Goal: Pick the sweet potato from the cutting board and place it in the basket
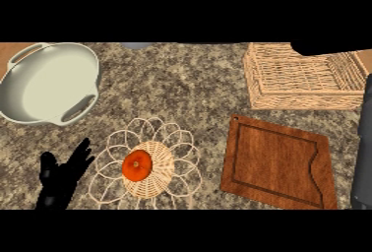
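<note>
Speckled granite counter (189, 93) under wooden cutting board (280, 165)

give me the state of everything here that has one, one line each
cutting board: bare, nothing on it
wire basket: holds an orange round item on its woven centre
wicker tray: partly hidden by a dark shape at top right, no contents seen
white pot: uncovered, inside bare
left hand: open, fingers up, beside the wire basket
right hand: cannot be made out; only a grey forearm shows at the right edge
</note>
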